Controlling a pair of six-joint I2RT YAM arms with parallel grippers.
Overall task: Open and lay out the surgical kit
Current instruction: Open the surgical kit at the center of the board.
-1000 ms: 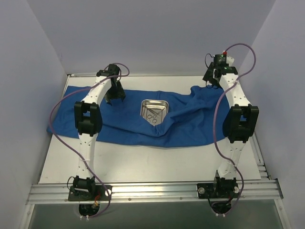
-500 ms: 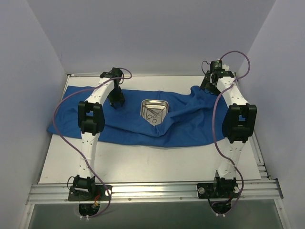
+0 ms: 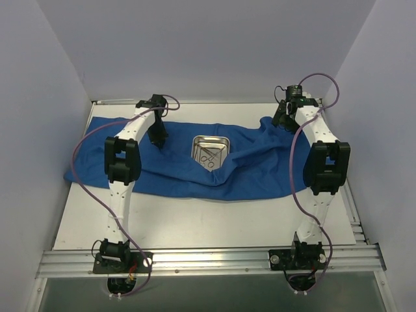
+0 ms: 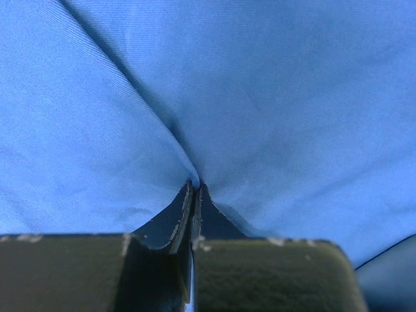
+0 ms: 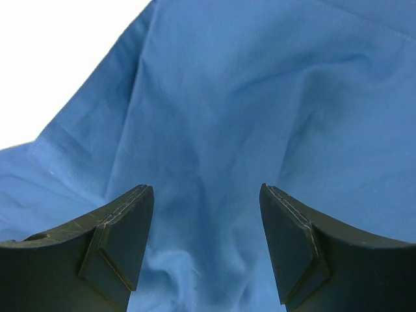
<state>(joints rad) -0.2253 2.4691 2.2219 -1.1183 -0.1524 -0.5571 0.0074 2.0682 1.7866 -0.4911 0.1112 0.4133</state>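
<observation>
Left pincer (image 4: 196, 187): fully closed, pinching a small ridge of the blue cloth wrap (image 4: 273, 97); a second ago its jaws stood wide over the same patch.
Right pincer (image 5: 205, 190): jaws apart, gripping nothing, hanging over the wrap's raised far-right corner (lower than a second ago).
Wrap: spread left to right across the far half of the table (image 3: 195, 221), lying as before.
Steel tray (image 3: 211, 137): mid-wrap, between the two pincers, unmoved.
Instruments (image 3: 208, 158): inside the tray, too small to count.

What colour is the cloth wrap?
The cloth wrap is plain blue, clearest in the left wrist view.
</observation>
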